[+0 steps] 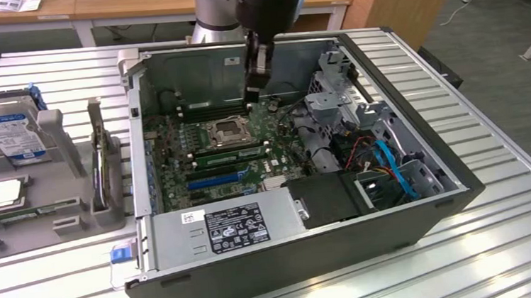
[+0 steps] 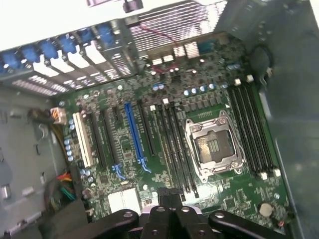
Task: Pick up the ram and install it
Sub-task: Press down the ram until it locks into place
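Observation:
A long thin green ram stick [image 1: 26,211] lies flat in the grey holder [image 1: 63,229] at the exterior view's left, outside the computer case. Another green stick [image 1: 232,154] stands seated in a black slot beside the empty processor socket [image 1: 226,129]. My gripper [image 1: 253,96] hangs over the back of the motherboard [image 2: 149,99], well away from the holder. Its fingers are shut, and I see nothing between them. In the wrist view the shut gripper [image 2: 169,193] is over the end of the long black slots [image 2: 174,149] next to the socket [image 2: 215,144].
The open case [image 1: 413,223] stands on a slatted metal table [image 1: 520,243]. The power supply [image 1: 229,226], drive cage and blue cables [image 1: 391,171] fill its near and right parts. The holder also carries a blue-labelled hard drive [image 1: 8,133] and a square silver chip [image 1: 4,192].

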